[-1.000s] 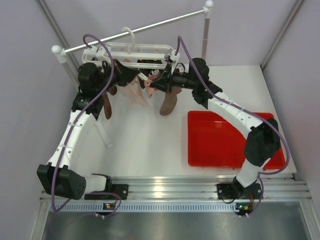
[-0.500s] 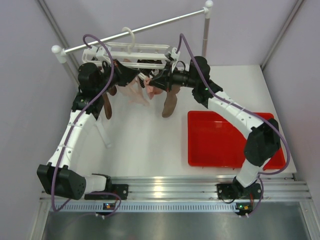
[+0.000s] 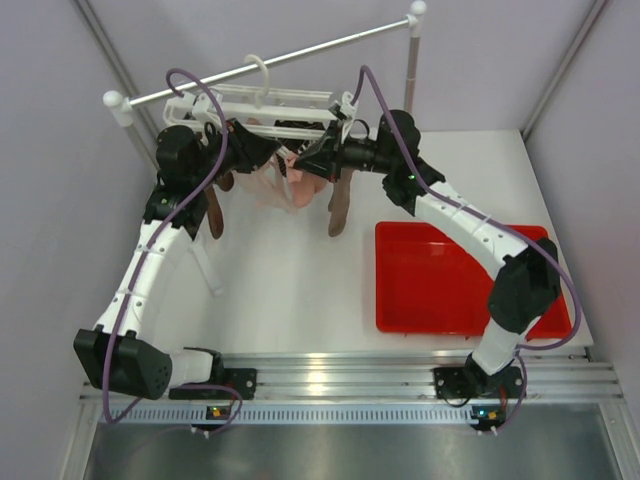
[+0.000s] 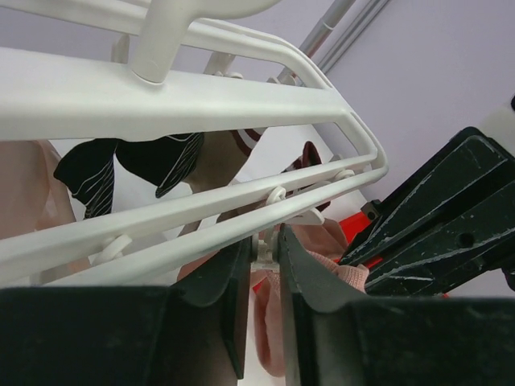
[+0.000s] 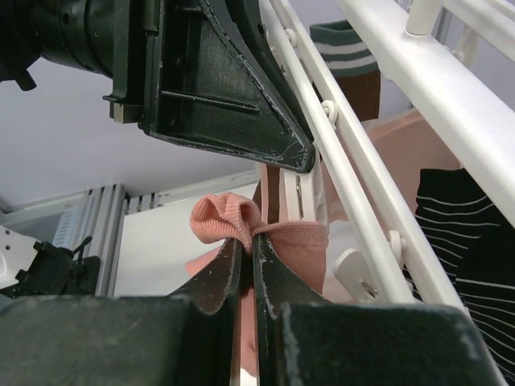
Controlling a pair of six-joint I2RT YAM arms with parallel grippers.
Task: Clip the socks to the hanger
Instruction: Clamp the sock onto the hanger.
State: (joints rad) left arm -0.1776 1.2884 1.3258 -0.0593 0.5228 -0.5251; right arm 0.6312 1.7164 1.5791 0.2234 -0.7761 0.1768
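Note:
The white hanger (image 3: pixel 265 104) hangs from the rail by its hook. My left gripper (image 3: pixel 281 152) reaches under it; in the left wrist view the gripper (image 4: pixel 264 243) is slightly open around a small white clip (image 4: pixel 265 251) dangling from the hanger frame (image 4: pixel 161 104). My right gripper (image 3: pixel 304 164) is shut on the bunched cuff of a pink sock (image 5: pixel 241 223) and holds it just below that clip (image 5: pixel 301 197), close to the left fingers. The pink sock (image 3: pixel 306 188) droops below. A taupe-brown sock (image 3: pixel 338 208) and another (image 3: pixel 215 208) hang clipped.
A red tray (image 3: pixel 460 280) lies on the table at the right. The long white rail (image 3: pixel 300 52) on poles crosses the back. Dark striped socks (image 5: pixel 463 241) hang from the rack next to my right gripper. Grey walls stand close on both sides.
My right gripper has moved left and up with the pink sock, closer to the clip in my left gripper. The hanging brown sock has swung slightly. The left arm has held still.

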